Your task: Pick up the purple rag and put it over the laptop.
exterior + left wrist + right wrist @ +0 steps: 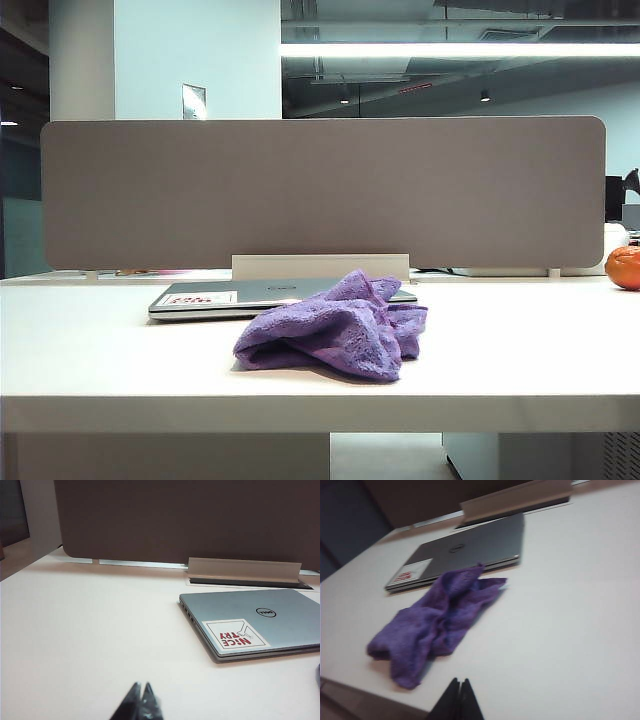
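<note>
Crumpled purple rag [335, 325] before closed laptop [215, 297] — both grippers shut, apart.

open tabletop on both flanks, clutter only at the centre

the purple rag [335, 328] lies crumpled mid-table just before the closed laptop [215, 296], bare white table [100, 350] stretching either side; a grey divider panel [320, 190] walls off the rear, an orange [624, 267] sits at the far right edge. the left gripper [140, 692] and right gripper [460, 687], fingertips together, hang over the near edge.
</note>
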Robot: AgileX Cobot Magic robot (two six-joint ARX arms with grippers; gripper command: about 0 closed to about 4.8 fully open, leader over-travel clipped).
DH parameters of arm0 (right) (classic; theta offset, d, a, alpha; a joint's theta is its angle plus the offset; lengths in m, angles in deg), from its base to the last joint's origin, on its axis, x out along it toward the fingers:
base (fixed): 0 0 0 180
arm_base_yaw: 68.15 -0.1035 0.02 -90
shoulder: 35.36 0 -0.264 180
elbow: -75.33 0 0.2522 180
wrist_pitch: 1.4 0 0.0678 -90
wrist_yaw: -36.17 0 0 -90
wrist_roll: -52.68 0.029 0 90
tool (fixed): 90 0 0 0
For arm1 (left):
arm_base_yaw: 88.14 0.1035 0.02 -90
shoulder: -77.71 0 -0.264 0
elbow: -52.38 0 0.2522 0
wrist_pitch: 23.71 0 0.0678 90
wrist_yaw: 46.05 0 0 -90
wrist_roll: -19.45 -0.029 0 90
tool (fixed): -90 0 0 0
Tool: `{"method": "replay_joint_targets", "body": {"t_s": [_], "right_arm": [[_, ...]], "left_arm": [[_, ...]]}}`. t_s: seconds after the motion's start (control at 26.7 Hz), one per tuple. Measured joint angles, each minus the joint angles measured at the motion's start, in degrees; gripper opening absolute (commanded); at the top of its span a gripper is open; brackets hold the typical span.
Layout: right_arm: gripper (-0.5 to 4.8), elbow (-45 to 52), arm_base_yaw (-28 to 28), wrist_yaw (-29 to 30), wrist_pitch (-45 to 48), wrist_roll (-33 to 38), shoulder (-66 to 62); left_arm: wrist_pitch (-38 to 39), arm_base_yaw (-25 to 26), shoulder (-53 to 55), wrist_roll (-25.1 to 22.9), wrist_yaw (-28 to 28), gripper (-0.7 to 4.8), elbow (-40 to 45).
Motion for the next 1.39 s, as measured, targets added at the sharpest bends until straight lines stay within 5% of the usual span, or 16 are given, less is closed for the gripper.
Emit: {"method": "replay_joint_targets", "body": {"t_s": [0.11, 0.3, 0.52, 0.94, 1.27, 1.39], "right_arm": [[0.23, 0.0, 0.0, 2.51, 0.09, 0.42, 0.0], [0.22, 0.0, -0.04, 3.15, 0.48, 0.57, 0.0], [0.22, 0.0, -0.04, 3.17, 0.48, 0.57, 0.0], [0.22, 0.0, -0.07, 3.13, 0.48, 0.57, 0.0], [0.22, 0.0, -0.07, 3.13, 0.48, 0.57, 0.0], [0.22, 0.0, -0.07, 3.13, 0.48, 0.57, 0.0]], "left_arm": [[0.17, 0.0, 0.0, 0.22, -1.09, -0.06, -0.33], [0.02, 0.0, -0.02, 0.26, -11.19, -0.06, -4.83], [0.02, 0.0, 3.28, 1.53, -12.87, -0.06, -9.73], [-0.15, -0.28, 30.49, 1.7, -23.82, -0.06, -23.87], [-1.97, -9.86, 53.59, 1.73, -25.4, -0.04, -34.36], [-2.58, -14.43, 60.89, 1.7, -25.05, 0.42, -37.16]]}}
